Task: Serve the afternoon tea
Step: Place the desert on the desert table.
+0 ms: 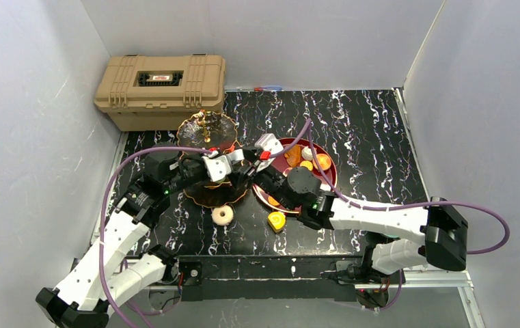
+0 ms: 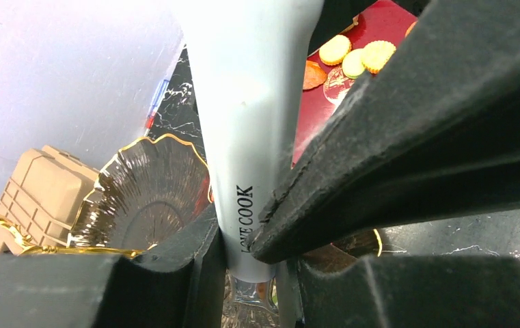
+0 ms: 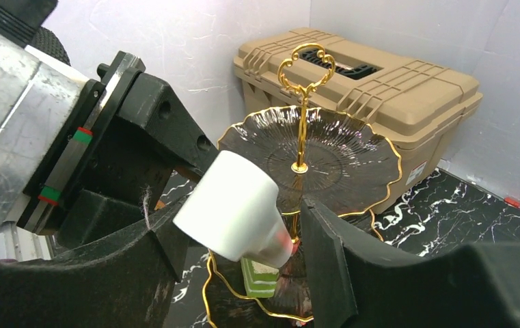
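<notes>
My left gripper (image 1: pixel 231 164) is shut on a white tool (image 2: pixel 250 137) marked "LOVE COOK". The tool's end (image 3: pixel 233 205) hangs over the lower tier of the dark gold-rimmed stand (image 1: pixel 209 126). A green layered cake (image 3: pixel 260 277) lies on that tier right under the tool's end. My right gripper (image 1: pixel 260 179) is open. Its fingers stand on either side of the tool's end, in front of the stand (image 3: pixel 339 157). Several sweets (image 1: pixel 308 160) lie on a red tray (image 1: pixel 329 181). A pale donut (image 1: pixel 223 215) and a yellow-orange sweet (image 1: pixel 277 221) lie on the table. No cups or saucers are in view.
The big tan case (image 1: pixel 161 89) stands at the back left, just behind the stand. White walls close the table on the left, back and right. Both arms' purple cables arch over the middle of the table.
</notes>
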### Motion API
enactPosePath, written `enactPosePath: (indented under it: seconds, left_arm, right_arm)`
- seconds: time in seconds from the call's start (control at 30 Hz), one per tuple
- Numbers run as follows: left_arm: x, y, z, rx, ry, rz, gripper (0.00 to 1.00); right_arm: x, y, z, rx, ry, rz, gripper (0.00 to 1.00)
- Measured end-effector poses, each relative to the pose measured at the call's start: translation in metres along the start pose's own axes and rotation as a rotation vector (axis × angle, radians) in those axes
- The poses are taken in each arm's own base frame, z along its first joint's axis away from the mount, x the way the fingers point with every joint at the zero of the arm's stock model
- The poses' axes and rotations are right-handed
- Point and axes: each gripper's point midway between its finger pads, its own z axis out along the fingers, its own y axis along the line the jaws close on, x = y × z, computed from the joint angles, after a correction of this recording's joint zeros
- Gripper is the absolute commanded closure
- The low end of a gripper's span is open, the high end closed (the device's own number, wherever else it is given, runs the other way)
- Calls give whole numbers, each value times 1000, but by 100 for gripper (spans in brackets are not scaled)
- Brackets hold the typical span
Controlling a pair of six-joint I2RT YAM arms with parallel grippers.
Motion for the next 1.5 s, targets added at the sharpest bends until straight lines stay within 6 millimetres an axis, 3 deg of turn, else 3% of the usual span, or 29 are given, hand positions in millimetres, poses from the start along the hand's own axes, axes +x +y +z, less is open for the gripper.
enactPosePath:
  seconds: [0.63, 0.87, 1.07, 1.27, 1.4, 1.5]
  left_arm:
    - [-19, -7, -6, 33, -83, -8, 94]
    - [-32, -18, -3, 71, -130, -36, 96]
    - [-36, -20, 1, 79, -134, -73, 100]
    - [-41, -14, 5, 73, -126, -121, 100]
    - [-53, -7, 4, 61, -143, -145, 100]
    - [-61, -5, 4, 63, -158, -156, 100]
  right_arm:
    - [-4, -3, -11, -5, 25, -24, 23]
    - [-12, 2, -16, -11, 17, 34, 38]
    - [-15, 4, -21, -17, 26, 42, 33]
    - [-24, -3, -43, -27, 71, 21, 22]
    - [-41, -11, -60, -16, 67, 8, 26]
    - [-41, -18, -64, 12, 80, -8, 31]
